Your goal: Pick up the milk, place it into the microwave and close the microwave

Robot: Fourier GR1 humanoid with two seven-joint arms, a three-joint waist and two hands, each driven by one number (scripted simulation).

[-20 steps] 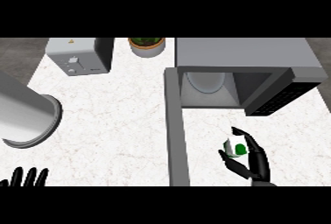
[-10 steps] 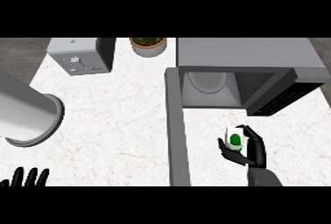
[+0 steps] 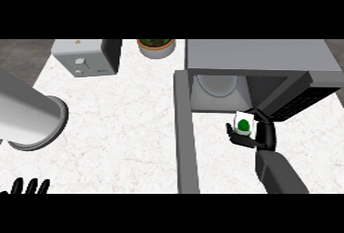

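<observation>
The right robot hand [image 3: 263, 136] curls round the milk [image 3: 243, 124], just before the open microwave [image 3: 255, 54]. The left robot hand [image 3: 30, 186] rests spread, lower left.

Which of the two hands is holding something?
The right hand, in front of the open microwave: it curls round the milk carton. The left hand rests open at the lower left edge.

Counter [image 3: 121, 132] – speckled white stone look; microwave [image 3: 255, 54] – matt grey metal.
</observation>
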